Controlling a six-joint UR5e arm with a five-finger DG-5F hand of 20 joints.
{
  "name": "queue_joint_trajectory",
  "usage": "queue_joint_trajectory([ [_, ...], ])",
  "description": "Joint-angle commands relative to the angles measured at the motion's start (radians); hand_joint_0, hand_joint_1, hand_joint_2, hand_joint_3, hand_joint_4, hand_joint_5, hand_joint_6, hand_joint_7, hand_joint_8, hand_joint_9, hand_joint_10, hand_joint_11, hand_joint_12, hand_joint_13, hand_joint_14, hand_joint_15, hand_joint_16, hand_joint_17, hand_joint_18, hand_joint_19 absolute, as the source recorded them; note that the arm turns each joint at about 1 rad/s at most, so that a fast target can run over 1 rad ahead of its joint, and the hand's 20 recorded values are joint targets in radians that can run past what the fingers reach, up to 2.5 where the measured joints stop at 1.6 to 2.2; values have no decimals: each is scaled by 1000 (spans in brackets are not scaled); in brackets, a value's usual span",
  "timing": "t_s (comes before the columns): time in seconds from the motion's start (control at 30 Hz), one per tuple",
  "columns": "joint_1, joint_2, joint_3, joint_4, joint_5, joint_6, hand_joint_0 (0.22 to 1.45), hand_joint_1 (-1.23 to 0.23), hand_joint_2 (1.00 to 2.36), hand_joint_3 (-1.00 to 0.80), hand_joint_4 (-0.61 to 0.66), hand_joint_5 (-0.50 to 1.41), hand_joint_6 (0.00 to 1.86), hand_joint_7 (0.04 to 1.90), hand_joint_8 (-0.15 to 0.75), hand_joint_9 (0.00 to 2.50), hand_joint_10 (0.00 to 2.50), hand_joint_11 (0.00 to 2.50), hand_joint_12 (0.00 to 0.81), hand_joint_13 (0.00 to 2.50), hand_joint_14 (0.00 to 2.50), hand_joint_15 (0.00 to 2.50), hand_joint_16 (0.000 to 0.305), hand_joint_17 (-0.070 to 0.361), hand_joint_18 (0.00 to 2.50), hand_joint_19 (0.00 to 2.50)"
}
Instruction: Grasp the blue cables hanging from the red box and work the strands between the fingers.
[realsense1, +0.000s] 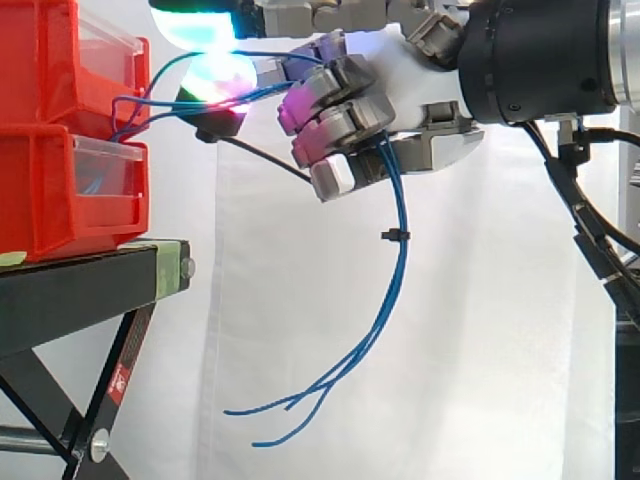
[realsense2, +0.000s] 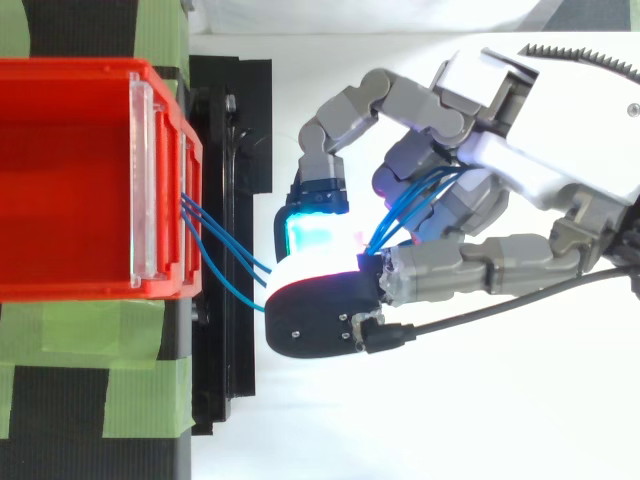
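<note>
Several thin blue cables (realsense1: 392, 270) run out of the red bin (realsense2: 70, 180) across the gap (realsense2: 225, 260) into my hand (realsense1: 350, 110). In the side view the fingers are curled round the strands, which pass through the fist and hang below it, tied by a small black cable tie (realsense1: 395, 236). Their loose ends curve down and left (realsense1: 290, 405). In the top view the cables (realsense2: 405, 205) thread between the curled fingers, with a cyan glowing fingertip (realsense2: 312, 232) facing the bin. The hand sits just right of the bins, at the upper bin's height.
Two red bins (realsense1: 60, 190) are stacked on a black stand (realsense1: 90, 290) with green tape (realsense2: 90, 380) on it. A white curtain hangs behind. The stand's leg (realsense1: 110, 400) slants down at lower left. Open space lies under the hand.
</note>
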Motion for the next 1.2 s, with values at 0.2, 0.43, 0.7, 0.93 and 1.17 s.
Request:
queue_joint_trajectory([
  [0.2, 0, 0, 0, 0, 0, 0, 894, -768, 1253, 235, -121, 95, 1517, 1279, 556, 1864, 2500, 2500, 692, 2105, 2500, 1814, 255, 192, 2500, 777],
  [0.43, 0, 0, -1, 0, 0, 0, 900, -770, 1238, 245, -120, 94, 1517, 1279, 556, 1864, 2500, 2500, 692, 2105, 2500, 1814, 255, 192, 2500, 777],
  [0.7, 0, 0, 0, 0, 0, 0, 901, -771, 1240, 236, -117, 92, 1513, 1283, 556, 1864, 2500, 2500, 692, 2105, 2500, 1814, 255, 192, 2500, 777],
  [0.93, 0, 0, -1, 0, 0, 0, 902, -772, 1238, 237, -119, 92, 1515, 1270, 556, 1864, 2500, 2500, 692, 2105, 2500, 1814, 255, 192, 2500, 777],
  [1.17, 0, 0, -1, 0, 0, 0, 902, -772, 1238, 228, -119, 92, 1513, 1275, 556, 1864, 2500, 2500, 692, 2105, 2500, 1814, 255, 192, 2500, 777],
])
